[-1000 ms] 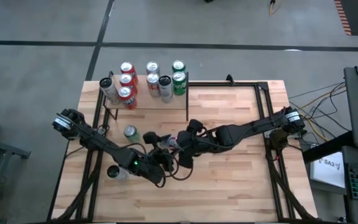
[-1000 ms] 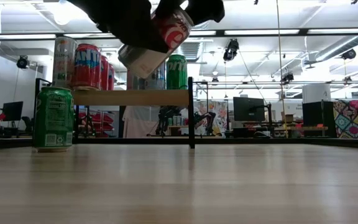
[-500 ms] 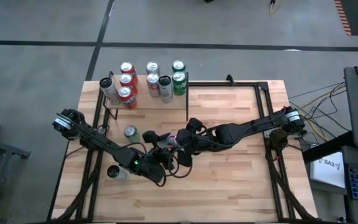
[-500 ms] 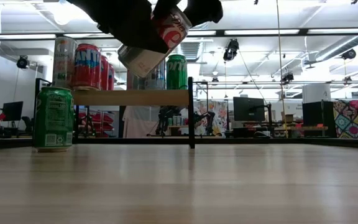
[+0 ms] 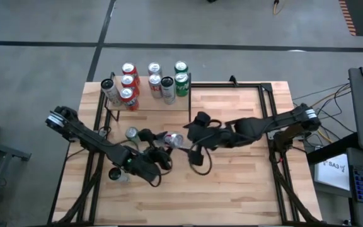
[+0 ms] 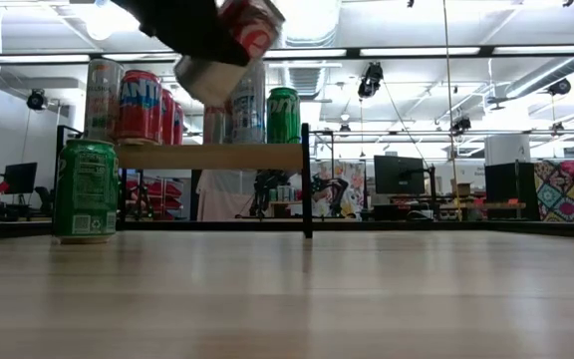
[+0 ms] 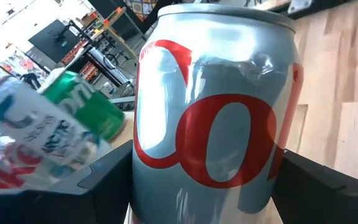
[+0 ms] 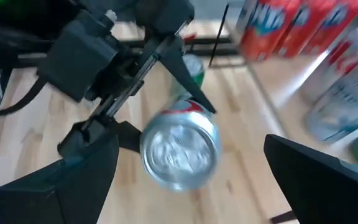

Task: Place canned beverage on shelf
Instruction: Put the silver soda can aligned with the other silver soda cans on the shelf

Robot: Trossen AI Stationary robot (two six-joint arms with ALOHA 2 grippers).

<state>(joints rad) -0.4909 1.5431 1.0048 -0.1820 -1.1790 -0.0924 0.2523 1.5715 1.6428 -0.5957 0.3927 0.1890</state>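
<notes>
The high view looks straight down on the whole bench [image 5: 232, 183], the low view looks level across it toward the shelf [image 6: 212, 156], and both wrist views sit close on the silver-and-red can [image 7: 213, 112] that all four views share, the right seeing its end.

The silver can [image 7: 213, 112] is cut off at its base in the left wrist view; the shelf cans [image 8: 328, 56] are blurred in the right wrist view.
</notes>
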